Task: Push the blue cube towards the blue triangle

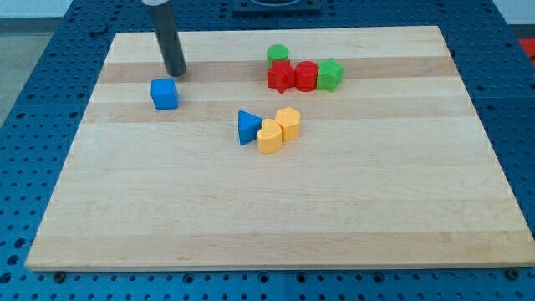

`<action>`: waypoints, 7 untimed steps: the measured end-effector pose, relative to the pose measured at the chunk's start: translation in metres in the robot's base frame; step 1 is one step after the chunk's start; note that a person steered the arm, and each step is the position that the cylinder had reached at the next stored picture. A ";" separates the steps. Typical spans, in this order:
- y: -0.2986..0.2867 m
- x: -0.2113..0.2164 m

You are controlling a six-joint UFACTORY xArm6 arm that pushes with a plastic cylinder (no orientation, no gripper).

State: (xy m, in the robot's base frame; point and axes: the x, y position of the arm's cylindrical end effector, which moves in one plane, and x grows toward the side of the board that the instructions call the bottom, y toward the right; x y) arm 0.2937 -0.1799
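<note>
No readable text, labels, brand names, numbers or signs appear anywhere in this view; the wooden bench (276, 209), the coloured blocks on it and the dark rod above carry no lettering or markings

Blue cube (165, 94), blue triangle (247, 127), two yellow blocks (279, 130), green cylinder (277, 56), green star-like block (330, 74), two red blocks (292, 76) — pale wooden board (267, 209) with light grain bands, dark grey rod, tip (175, 73) — blue perforated surround (33, 100).
</note>
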 end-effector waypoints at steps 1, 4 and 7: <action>-0.010 0.004; -0.025 0.035; -0.007 0.054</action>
State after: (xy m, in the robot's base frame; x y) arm 0.3482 -0.1867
